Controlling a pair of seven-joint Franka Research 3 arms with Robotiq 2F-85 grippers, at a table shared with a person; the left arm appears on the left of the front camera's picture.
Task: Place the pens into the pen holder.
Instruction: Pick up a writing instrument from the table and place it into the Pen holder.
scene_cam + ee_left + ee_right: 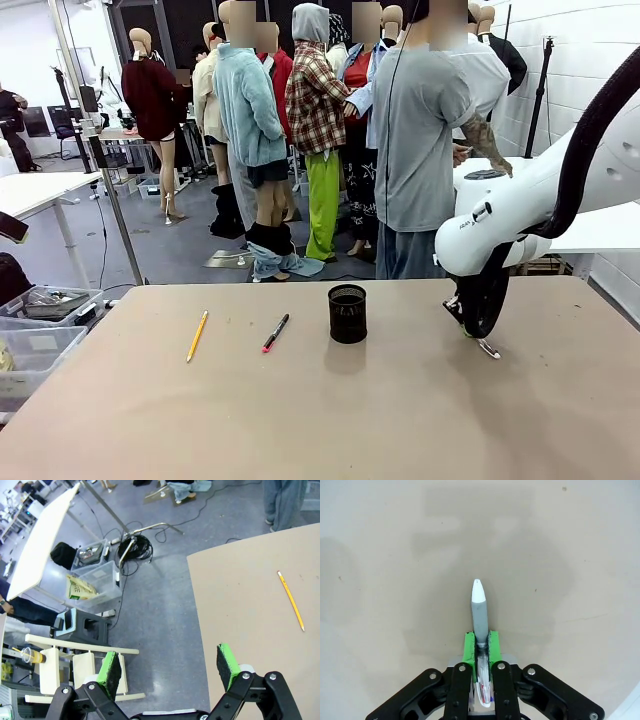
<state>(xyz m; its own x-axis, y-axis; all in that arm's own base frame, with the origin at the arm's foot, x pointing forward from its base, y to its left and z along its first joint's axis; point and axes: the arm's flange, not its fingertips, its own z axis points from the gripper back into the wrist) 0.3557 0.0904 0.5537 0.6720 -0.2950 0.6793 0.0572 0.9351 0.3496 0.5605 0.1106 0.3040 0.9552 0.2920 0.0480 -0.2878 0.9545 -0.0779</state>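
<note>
Right gripper (481,641): pads clamped on grey white-tipped pen (479,611). Left gripper (170,666): fingers wide, empty (above table (240,605) edge). Pencil (197,335), red-ended black pen (275,333): left of mesh pen holder (347,313).

front view looks from the robot's side across the tabletop (380,420) toward its far edge and the room beyond. left wrist view sits high off the tabletop's edge, tilted down at the floor (150,605) and the yellow pencil (290,600), which the front view shares. right wrist view looks straight down, close to the bare surface.
</note>
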